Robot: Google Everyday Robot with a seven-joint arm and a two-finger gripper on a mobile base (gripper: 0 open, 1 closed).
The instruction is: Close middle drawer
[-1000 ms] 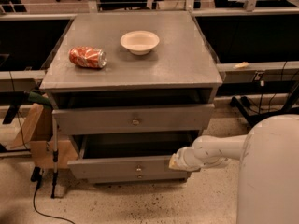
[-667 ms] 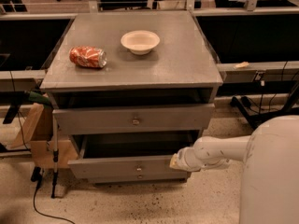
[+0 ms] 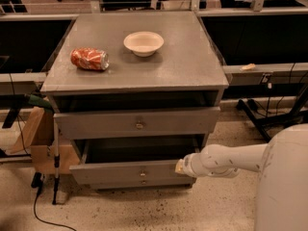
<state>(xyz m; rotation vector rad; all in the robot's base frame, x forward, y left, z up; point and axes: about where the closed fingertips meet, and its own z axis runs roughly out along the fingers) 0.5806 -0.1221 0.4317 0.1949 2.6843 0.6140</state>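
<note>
The middle drawer (image 3: 120,171) is a wide grey drawer with a low front panel and a small dull centre knob (image 3: 142,173). It stands pulled out from the grey cabinet (image 3: 192,71), with its dark inside showing. My gripper (image 3: 180,166) is at the right end of the drawer's front panel, at the end of my white arm (image 3: 226,160) reaching in from the right. It seems to touch the panel. Above it, the taller-fronted drawer (image 3: 96,123) with a shinier brass knob (image 3: 139,125) is slightly open.
On the cabinet top lie a crushed red can (image 3: 90,59) and a white bowl (image 3: 143,43). A cardboard box (image 3: 41,138) and a pole with a cable stand at the cabinet's left. My white body (image 3: 284,182) fills the lower right. Desk legs stand at the right.
</note>
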